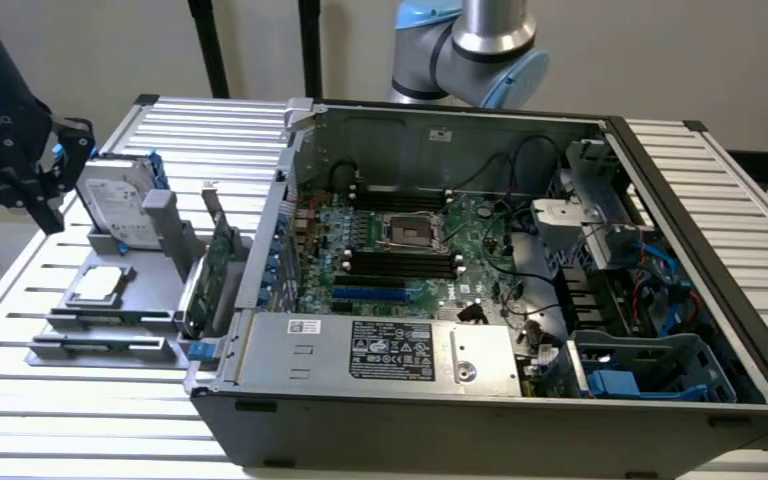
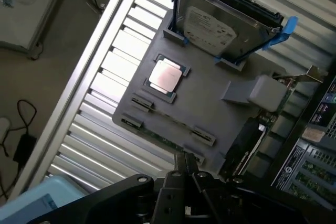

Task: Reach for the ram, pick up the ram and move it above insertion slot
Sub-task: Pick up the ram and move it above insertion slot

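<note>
Just past your tool (image 2: 184, 163), closed and empty, the ram (image 2: 160, 138) stands on edge in the gray holder (image 2: 210, 106) on the table (image 2: 100, 74), not held. Beyond it you get the processor chip (image 2: 165, 75), then the hard drive (image 2: 220, 22). The insertion slot (image 1: 398, 265) is well apart, inside the open case (image 1: 491, 420).

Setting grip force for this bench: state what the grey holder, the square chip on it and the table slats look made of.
grey holder: matte plastic, probably moulded or printed, going by its dull, even grey.
square chip: metal lid with a brushed silver sheen.
table slats: likely aluminium, seen as pale ribbed profiles with bright reflections.
</note>
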Available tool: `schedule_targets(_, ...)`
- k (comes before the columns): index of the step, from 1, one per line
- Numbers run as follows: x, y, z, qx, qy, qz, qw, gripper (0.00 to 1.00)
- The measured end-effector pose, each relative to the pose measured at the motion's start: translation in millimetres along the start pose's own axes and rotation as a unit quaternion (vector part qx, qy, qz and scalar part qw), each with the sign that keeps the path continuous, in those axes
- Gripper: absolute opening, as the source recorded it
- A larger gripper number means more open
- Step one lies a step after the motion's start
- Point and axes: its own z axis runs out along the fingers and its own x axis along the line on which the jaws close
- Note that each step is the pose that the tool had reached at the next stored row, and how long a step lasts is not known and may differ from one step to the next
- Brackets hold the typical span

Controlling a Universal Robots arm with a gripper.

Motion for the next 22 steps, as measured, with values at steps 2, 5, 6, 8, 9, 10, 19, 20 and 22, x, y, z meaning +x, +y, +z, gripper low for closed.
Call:
schedule_targets(2, 0.0, 0.0, 0.5, -0.0001, 0.0009, -0.015, 0.9999, 0.11)
schedule_targets(5, 0.0, 0.0, 1.3, -0.0001, 0.0022, -0.038, 0.9993, 0.11)
schedule_targets(6, 0.0, 0.0, 1.6, -0.0002, 0.0025, -0.045, 0.999, 0.11)
schedule_targets(8, 0.0, -0.1, 2.0, -0.0002, 0.0034, -0.061, 0.9982, 0.11)
schedule_targets(9, 0.0, -0.1, 2.2, -0.0002, 0.0039, -0.069, 0.9976, 0.11)
schedule_targets(10, 0.0, -0.1, 2.4, -0.0002, 0.0043, -0.077, 0.9971, 0.11)
schedule_targets(19, 0.0, -0.1, 3.4, 0.0002, 0.0079, -0.157, 0.9875, 0.11)
schedule_targets(20, 0.0, -0.2, 3.6, 0.0003, 0.0082, -0.166, 0.9861, 0.11)
schedule_targets(22, 0.0, -0.2, 3.9, 0.0004, 0.0089, -0.184, 0.9828, 0.11)
